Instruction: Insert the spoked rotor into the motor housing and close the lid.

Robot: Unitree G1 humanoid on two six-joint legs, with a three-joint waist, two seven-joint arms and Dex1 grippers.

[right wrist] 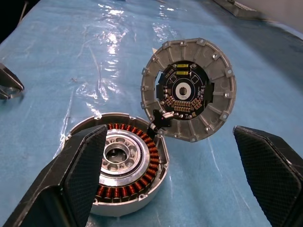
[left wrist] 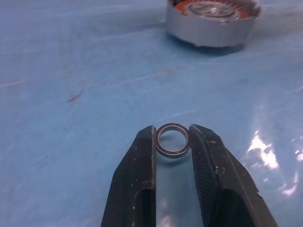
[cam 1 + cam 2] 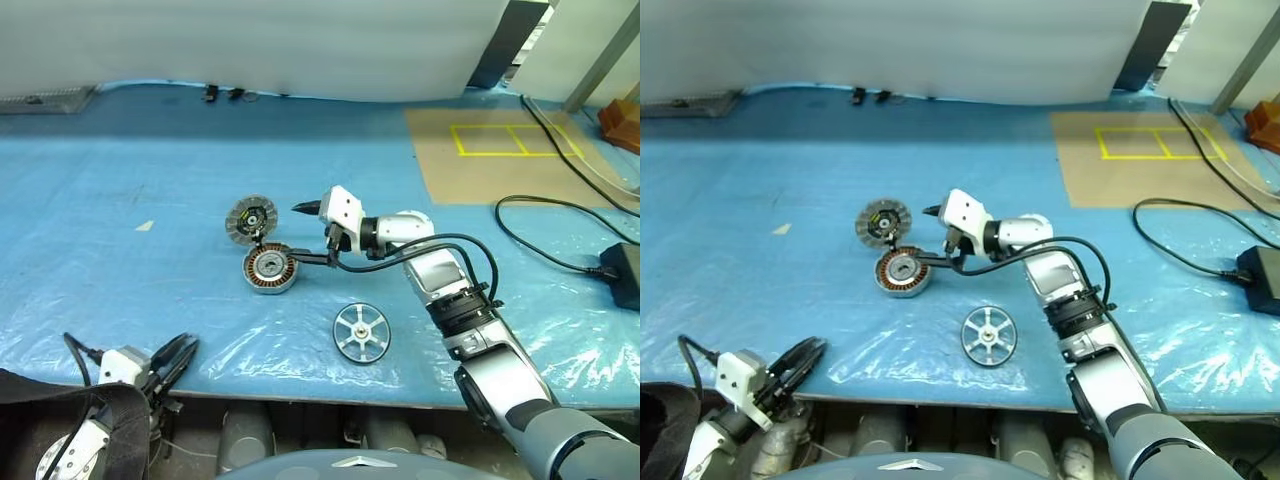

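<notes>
The motor housing (image 3: 269,270) lies open on the blue sheet, copper windings (image 1: 147,168) ringing a pale centre. Its lid (image 3: 250,218) stands tilted up just behind it, circuit side showing, joined to it by a short wire. My right gripper (image 3: 299,235) is open, one finger by the housing's rim and the other beside the lid. The spoked rotor (image 3: 361,332) lies flat nearer the table's front edge, right of the housing. My left gripper (image 2: 173,135) hovers low at the front left edge, shut on a small metal ring (image 2: 173,154).
Black cables (image 3: 545,235) and a black power brick (image 3: 625,272) lie at the right. A brown board with yellow tape (image 3: 500,150) sits at the back right. The table's front edge (image 3: 300,398) runs just below the rotor.
</notes>
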